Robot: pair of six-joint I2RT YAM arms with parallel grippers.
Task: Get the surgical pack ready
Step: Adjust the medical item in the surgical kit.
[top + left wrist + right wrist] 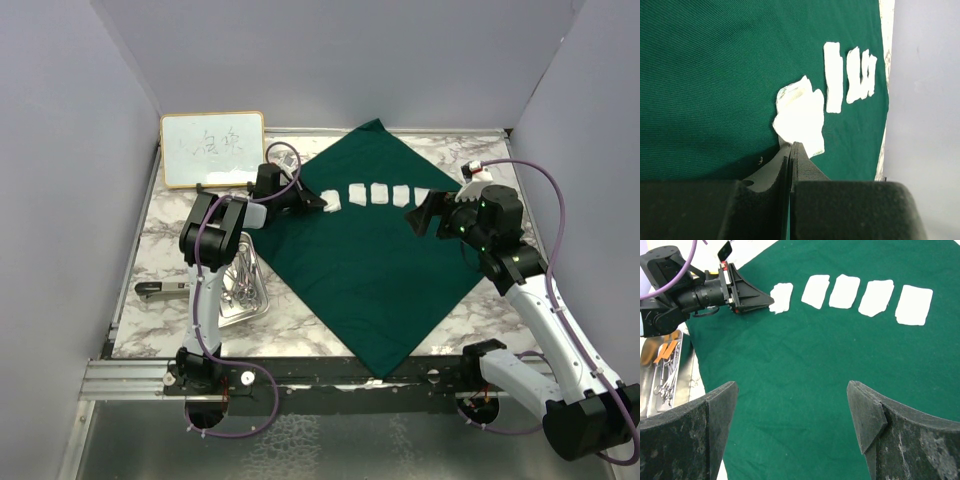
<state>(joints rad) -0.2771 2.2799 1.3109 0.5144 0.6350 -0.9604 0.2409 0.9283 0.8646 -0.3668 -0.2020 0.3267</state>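
**Top, left-wrist and right-wrist views.** A marbled worktop [150,235] is shown carrying the dark green drape [370,270], which is spread flat as a diamond with one corner at the near edge. A wood-framed whiteboard [212,148] is propped at the far left. The steel tray [245,312] is set on the bare worktop just beside the drape's left edge. It is partly hidden under the left arm [205,295], and the silver instruments [665,375] lie in it.

The right tool [791,387] is held released, jaws spread wide, above the drape's right half and touching nothing. The left tool [792,152] is clenched, with its tips met at the edge of the leftmost square [800,117]. Whether a corner of the gauze is pinched cannot be told.

Five white gauze squares [844,291] are laid in a row across the far half of the drape. Four lie flat and evenly spaced; the leftmost is rumpled and slightly askew.

The step in hand is judged to be the placing of this end square. It is best done if the gauze is set down flat, in line with its neighbours and apart from them. The tool is then best lifted straight up, so that neither gauze nor drape is dragged into folds. The tray is not yet on the drape.
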